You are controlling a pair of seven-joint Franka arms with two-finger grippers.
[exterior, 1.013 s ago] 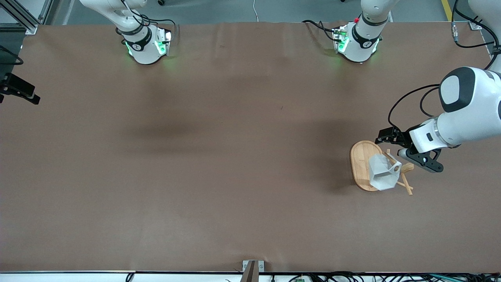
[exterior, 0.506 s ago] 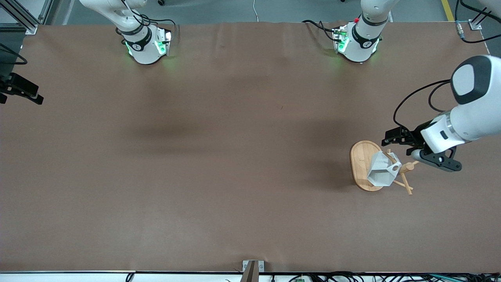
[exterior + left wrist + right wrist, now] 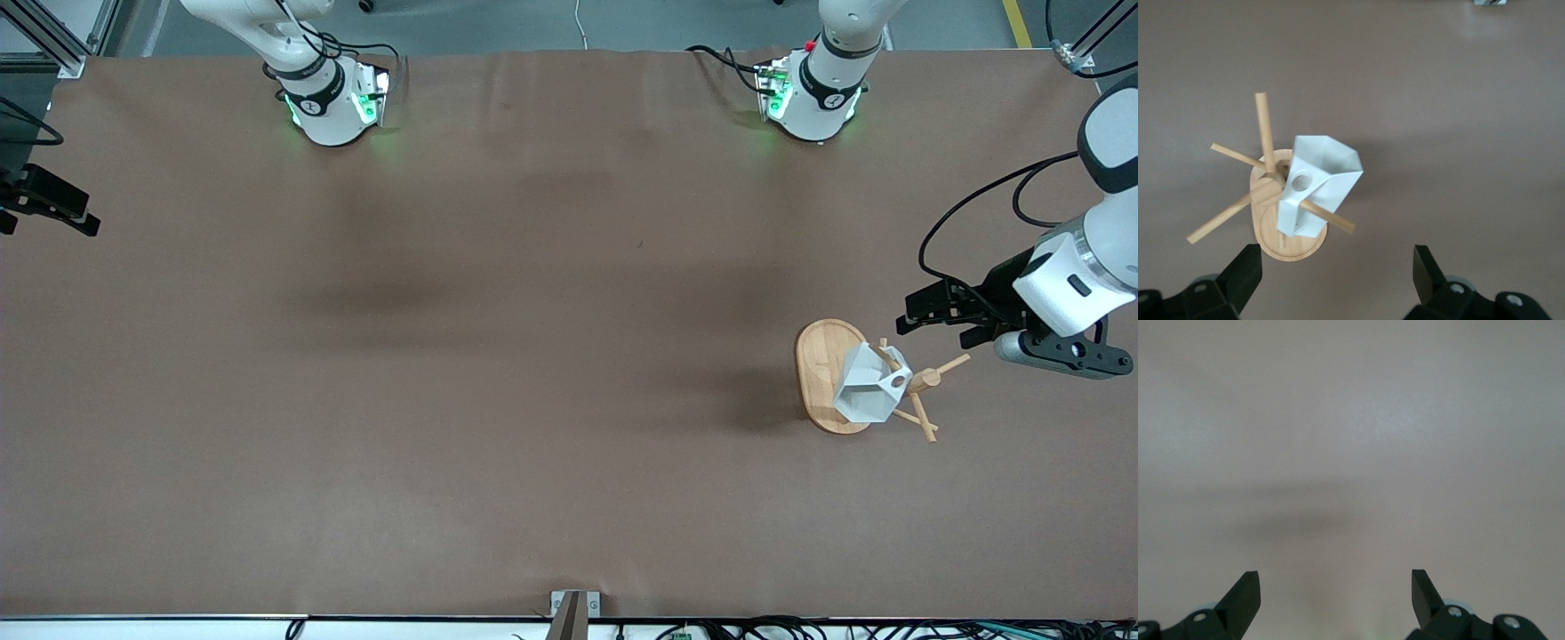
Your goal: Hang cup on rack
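Observation:
The white faceted cup (image 3: 865,389) hangs tilted on a peg of the bamboo rack (image 3: 822,373), above its oval base. In the left wrist view the cup (image 3: 1321,190) sits on a peg beside the rack's central post (image 3: 1267,191), its handle hole showing. My left gripper (image 3: 926,313) is open and empty, clear of the rack, toward the left arm's end of the table; its jaws (image 3: 1336,259) stand wide apart. My right gripper (image 3: 1335,583) is open and empty over bare table and waits at the right arm's end.
The brown table cover (image 3: 533,356) spreads around the rack. Both arm bases (image 3: 329,102) stand along the edge farthest from the front camera. A small metal bracket (image 3: 574,604) sits at the nearest table edge.
My left gripper has drawn back from the rack toward the left arm's end of the table. The cup stays hanging on the rack. The right arm barely moved.

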